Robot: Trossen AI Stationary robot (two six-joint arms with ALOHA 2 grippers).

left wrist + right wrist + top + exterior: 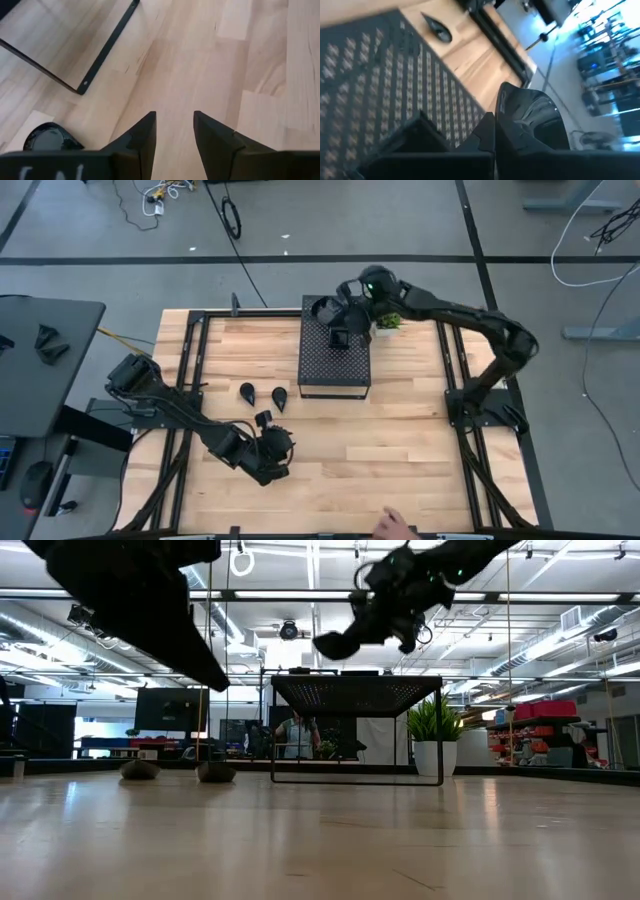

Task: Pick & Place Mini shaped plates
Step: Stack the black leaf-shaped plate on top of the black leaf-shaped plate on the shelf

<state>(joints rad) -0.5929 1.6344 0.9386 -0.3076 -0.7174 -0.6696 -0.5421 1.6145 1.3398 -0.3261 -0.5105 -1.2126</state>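
Observation:
Two teardrop-shaped mini plates (pixel 247 391) (pixel 279 397) lie flat on the wooden table, left of the black perforated box (pixel 335 360). A small square black plate (pixel 338 338) seems to lie on the box's top. My right gripper (pixel 335 313) hangs over the box's far end, shut on a glossy black plate (pixel 532 117). My left gripper (pixel 175 120) is open just above bare wood near the teardrop plates, with nothing between its fingers. One plate (pixel 47 139) shows beside its left finger. My right gripper pinches the glossy plate's rim (pixel 507 107) between its two fingers, slanting down from the table's far right. The plate is lifted clear above the box's top and sticks out beyond the fingertips (pixel 335 643).
A small green potted plant (pixel 388 321) stands at the box's far right corner. The box rests on a thin metal frame (pixel 105 50). A person's hand (pixel 395 527) shows at the table's near edge. Open wood lies between the box and the near edge.

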